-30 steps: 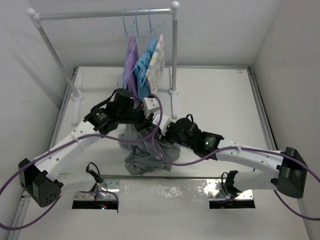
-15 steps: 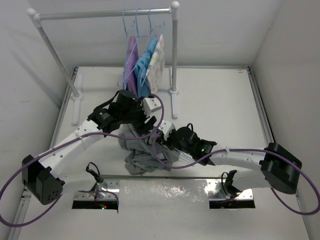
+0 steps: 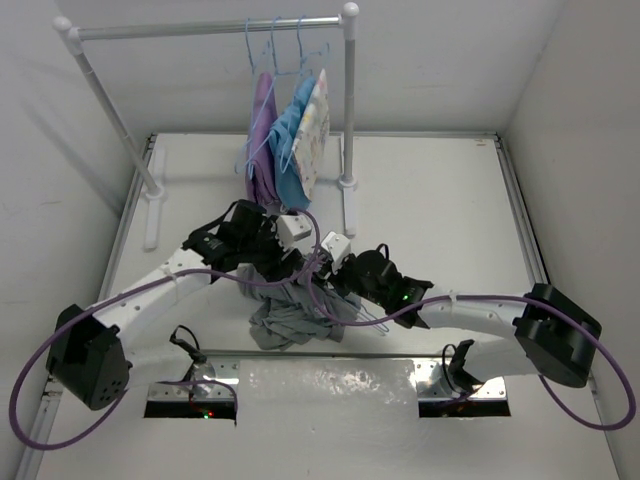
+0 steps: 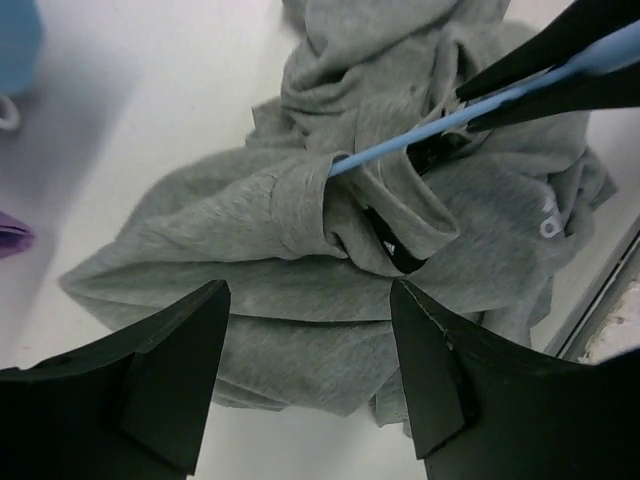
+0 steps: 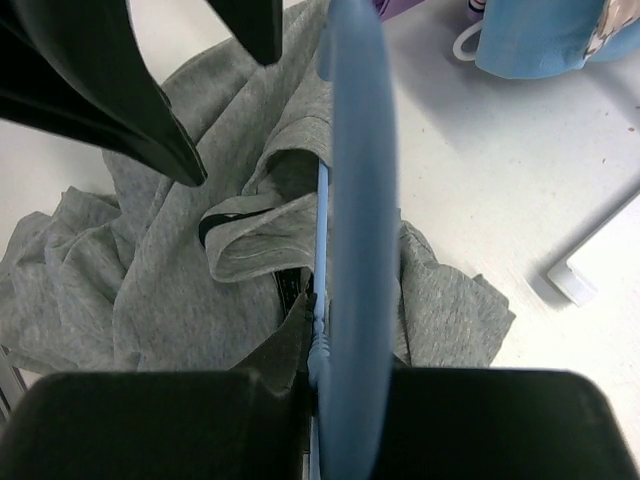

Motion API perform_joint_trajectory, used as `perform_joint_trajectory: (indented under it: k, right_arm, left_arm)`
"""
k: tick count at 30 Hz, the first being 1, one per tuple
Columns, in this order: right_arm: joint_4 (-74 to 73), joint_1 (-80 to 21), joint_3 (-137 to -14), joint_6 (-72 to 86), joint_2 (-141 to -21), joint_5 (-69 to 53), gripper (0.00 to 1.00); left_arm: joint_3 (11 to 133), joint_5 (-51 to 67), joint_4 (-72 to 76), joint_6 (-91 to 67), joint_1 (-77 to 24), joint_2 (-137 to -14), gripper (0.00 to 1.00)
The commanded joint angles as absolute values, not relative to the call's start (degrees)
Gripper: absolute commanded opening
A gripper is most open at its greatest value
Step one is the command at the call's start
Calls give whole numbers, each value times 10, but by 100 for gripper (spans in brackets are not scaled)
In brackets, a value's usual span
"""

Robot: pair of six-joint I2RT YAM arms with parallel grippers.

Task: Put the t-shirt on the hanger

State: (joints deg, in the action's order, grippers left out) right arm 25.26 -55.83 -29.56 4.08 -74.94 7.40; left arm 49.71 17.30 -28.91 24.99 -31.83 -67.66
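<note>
your left gripper (image 4: 308, 300) is hovering with jaws spread, gripping nothing, just above crumpled grey cotton t-shirt (image 4: 250, 210). your right gripper (image 5: 330, 378) is clamping tight on thin light-blue triangular clothes hanger (image 5: 355, 200); hanger arm is running under fold beside shirt collar. shirt is lying on white table (image 3: 430, 200).

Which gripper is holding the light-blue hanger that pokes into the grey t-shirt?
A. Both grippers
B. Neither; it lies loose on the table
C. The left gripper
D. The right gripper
D: in the right wrist view the hanger is clamped in the shut right gripper, while the left gripper is open above the t-shirt, holding nothing.
</note>
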Motion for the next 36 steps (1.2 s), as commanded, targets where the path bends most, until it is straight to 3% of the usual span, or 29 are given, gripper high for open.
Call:
perform_joint_trajectory:
  k: [1,7,14,17,19,20,27,36]
  right_arm:
    - [282,-556,-317,56,-758,66,0]
    - [283,-556,-319,58,-761,60,0]
    - [281,-556,-316,62,-750,58,0]
    - [282,-555,-315,63,-746,58,0]
    - [282,-555,-315,63,-746,58,0]
    - [282,-555,-314,63,-745,58,0]
    - [276,-541,-312,76,-727,77,0]
    - [222,-541,-390,41,-715,66,0]
  left_arm:
    - [496,177,-221,247,-318,-686,63]
    - [478,182,-167,224,-318,-708,60]
    - [472,174,-147,223,-321,-755,47]
    - [471,179,-147,224,-322,-758,35]
    - [473,174,-149,226,-323,-757,18]
    - [475,171,-149,225,-323,-756,0]
    - [492,179,-210,257,-323,-673,0]
    - [510,311,-344,343,-343,-591,0]
